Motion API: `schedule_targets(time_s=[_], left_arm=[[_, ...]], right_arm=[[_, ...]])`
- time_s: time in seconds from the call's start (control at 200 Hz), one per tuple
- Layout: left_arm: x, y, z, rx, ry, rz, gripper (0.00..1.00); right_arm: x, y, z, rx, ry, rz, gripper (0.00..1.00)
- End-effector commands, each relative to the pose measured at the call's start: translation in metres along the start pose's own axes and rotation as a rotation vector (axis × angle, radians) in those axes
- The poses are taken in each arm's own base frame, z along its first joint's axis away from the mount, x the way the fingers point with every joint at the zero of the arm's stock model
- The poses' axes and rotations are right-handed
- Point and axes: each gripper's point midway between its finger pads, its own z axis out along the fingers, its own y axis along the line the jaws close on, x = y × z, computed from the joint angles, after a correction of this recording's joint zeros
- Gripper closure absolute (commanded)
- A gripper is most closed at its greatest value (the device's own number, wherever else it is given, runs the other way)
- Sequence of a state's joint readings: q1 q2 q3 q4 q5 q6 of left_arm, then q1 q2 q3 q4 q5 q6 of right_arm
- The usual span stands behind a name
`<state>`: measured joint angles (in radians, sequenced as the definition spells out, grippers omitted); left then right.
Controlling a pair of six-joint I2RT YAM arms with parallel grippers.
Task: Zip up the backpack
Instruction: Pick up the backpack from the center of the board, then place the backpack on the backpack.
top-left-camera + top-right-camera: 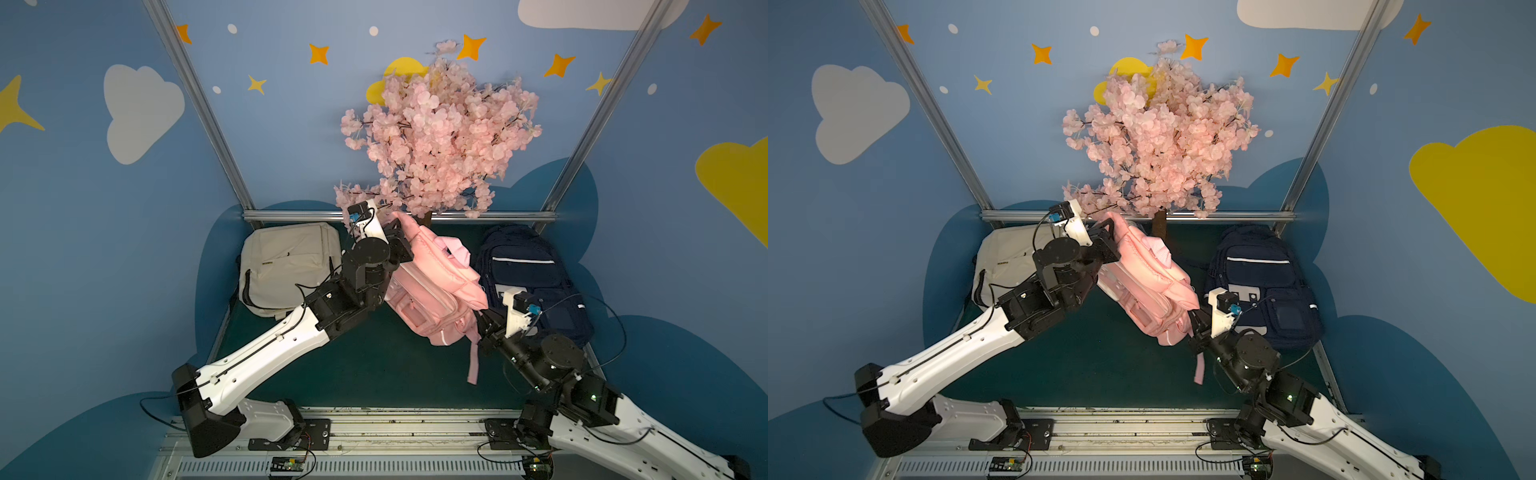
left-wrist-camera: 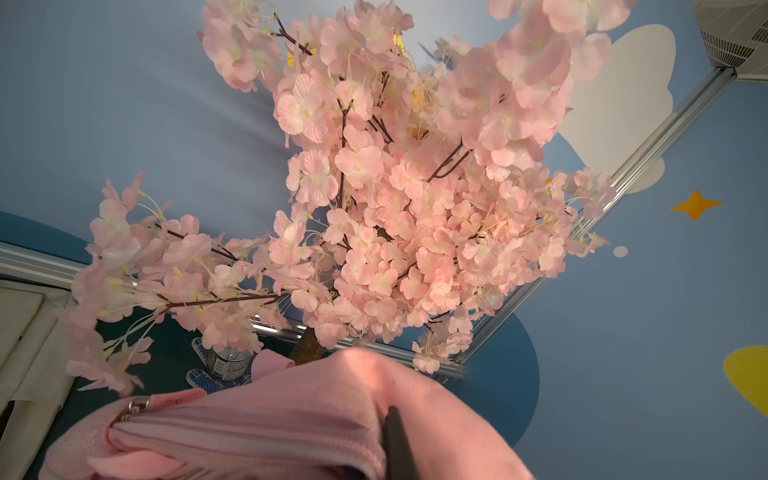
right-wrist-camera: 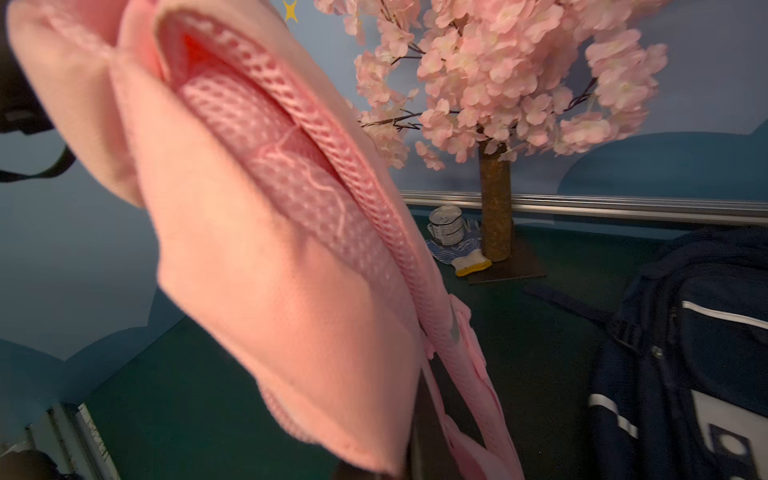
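Scene: seen from above, my two arms hold a pink backpack (image 1: 432, 282) between them over a green tabletop (image 1: 374, 365), in front of a pink blossom tree (image 1: 440, 133).
Left arm: reaches from the near left corner diagonally toward the far middle. The white forearm climbs, the wrist bends rightward, and the hand sits high, just beneath the tree's lowest branches.
Left hand (image 1: 398, 231): closed, pinching the backpack's far, upper end. In my left wrist view one dark finger (image 2: 395, 440) presses into the pink cloth.
Right arm: comes in from the near right corner, bent low, wrist pointing toward the far left.
Right hand (image 1: 483, 319): closed on the backpack's near, lower end, under the padded back panel. Pink cloth covers much of the left half of my right wrist view and hides the fingers there.
Backpack: hangs tilted between my hands over the middle of the tabletop, far end higher. One strap (image 1: 473, 365) dangles beside my right hand.
Zip: in the left wrist view a metal slider (image 2: 135, 405) sits at the end of the zip line away from my finger. I cannot tell whether the teeth are joined.
Nearby: a cream bag (image 1: 286, 262) lies on the left and a navy bag (image 1: 532, 274) on the right. A tin (image 3: 446, 226) stands on a glove (image 3: 465, 259) beside the trunk.
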<state>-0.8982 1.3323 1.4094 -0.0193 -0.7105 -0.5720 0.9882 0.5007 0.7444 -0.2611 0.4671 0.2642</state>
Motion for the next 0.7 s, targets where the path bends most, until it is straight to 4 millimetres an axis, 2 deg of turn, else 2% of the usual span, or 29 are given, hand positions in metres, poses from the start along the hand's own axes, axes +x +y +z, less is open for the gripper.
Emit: schedule_targets(time_s=[0.0,0.2,0.31,0.476,0.616,0.696], left_arm=[[0.000,0.013,0.000,-0.053,0.012,0.092,0.97],[0.070,0.036,0.012,-0.106,0.187,0.062,0.94],[0.101,0.040,0.018,-0.105,0.258,0.028,0.83],[0.121,0.037,0.027,-0.075,0.333,0.025,0.64],[0.120,0.039,0.022,-0.031,0.343,0.043,0.47],[0.122,0.044,0.019,-0.003,0.358,0.056,0.40]], right_arm=[[0.000,-0.033,-0.019,0.160,0.161,-0.032,1.00],[0.009,-0.049,-0.013,0.259,0.317,-0.077,1.00],[0.011,-0.058,-0.013,0.288,0.334,-0.049,1.00],[0.028,-0.081,-0.010,0.348,0.406,0.009,1.00],[0.036,-0.099,-0.012,0.372,0.441,0.077,1.00],[0.035,-0.118,-0.015,0.426,0.453,0.111,1.00]])
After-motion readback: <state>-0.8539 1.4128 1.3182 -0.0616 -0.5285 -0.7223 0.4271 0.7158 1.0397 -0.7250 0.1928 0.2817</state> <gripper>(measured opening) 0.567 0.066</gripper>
